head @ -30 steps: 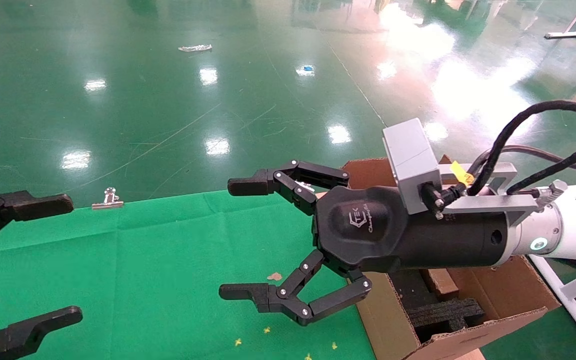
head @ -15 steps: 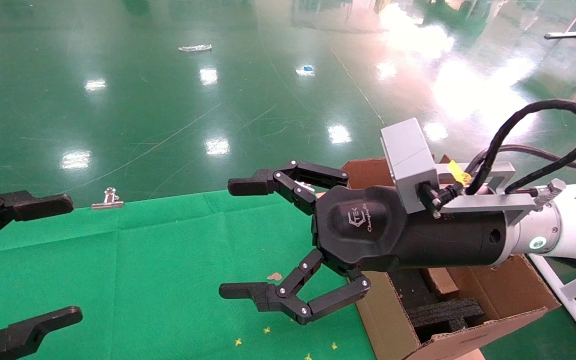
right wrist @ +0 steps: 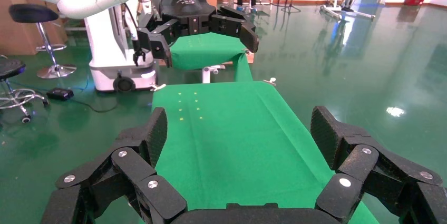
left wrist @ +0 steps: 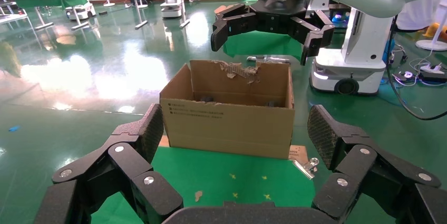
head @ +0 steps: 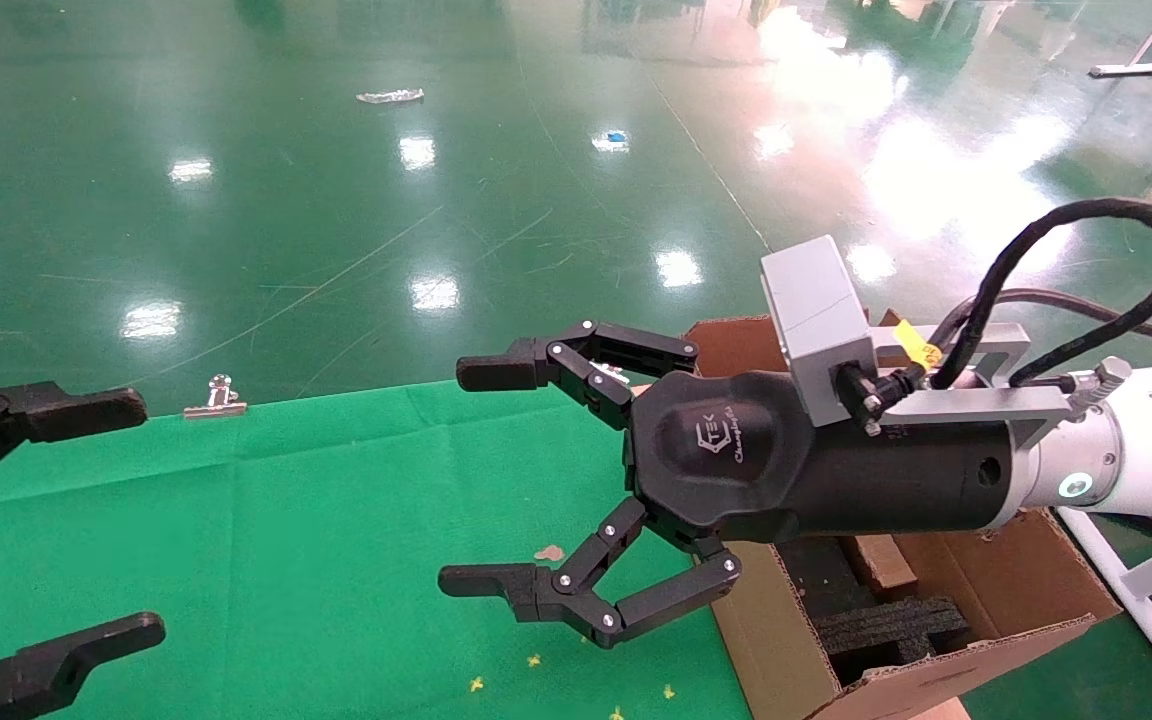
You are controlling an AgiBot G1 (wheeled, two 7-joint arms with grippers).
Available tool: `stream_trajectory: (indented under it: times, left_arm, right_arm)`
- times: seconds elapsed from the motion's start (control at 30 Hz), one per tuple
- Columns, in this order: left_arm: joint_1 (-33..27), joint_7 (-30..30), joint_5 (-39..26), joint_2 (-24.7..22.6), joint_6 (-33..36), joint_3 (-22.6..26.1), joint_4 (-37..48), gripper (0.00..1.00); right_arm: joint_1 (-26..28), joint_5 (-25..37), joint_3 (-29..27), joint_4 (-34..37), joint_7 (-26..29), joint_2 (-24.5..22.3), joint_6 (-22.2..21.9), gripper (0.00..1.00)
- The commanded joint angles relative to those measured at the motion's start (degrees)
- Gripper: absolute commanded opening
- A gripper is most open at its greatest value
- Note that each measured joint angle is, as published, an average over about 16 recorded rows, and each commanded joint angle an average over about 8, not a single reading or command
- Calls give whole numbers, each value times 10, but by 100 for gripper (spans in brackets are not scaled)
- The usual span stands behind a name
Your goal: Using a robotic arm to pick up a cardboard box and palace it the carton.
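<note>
Right gripper (head: pixel 481 478) spread wide, empty, above green cloth (head: pixel 316 520) beside carton (head: pixel 936 670). Left gripper (head: pixel 126 520) parked, spread, empty. Cardboard box unseen: risk of blind grab, or wrist snagging carton flap.

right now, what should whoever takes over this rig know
Right gripper: open, empty, held above the green cloth beside the carton.
Left gripper: open, empty, at the cloth's left edge.
Carton: at the cloth's right end, flaps open, black foam inserts inside.
Cardboard box: none on the cloth in any view; a small brown piece sits in the carton beside the foam, but I cannot tell whether it is the box.
Done: cannot confirm placement.
Left: find the box, verify it.
</note>
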State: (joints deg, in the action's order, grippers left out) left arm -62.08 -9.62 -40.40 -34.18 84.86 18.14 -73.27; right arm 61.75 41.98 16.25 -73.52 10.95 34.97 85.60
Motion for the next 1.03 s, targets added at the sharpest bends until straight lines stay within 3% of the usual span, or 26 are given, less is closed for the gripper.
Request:
stream_trajectory:
  times: [0.03, 1.03]
  left_arm:
    - [0, 0, 0, 0, 0, 0, 0, 100]
    - [0, 0, 0, 0, 0, 0, 0, 100]
  right_arm:
    - [0, 0, 0, 0, 0, 0, 0, 100]
    - [1, 1, 1, 0, 0, 0, 0, 100]
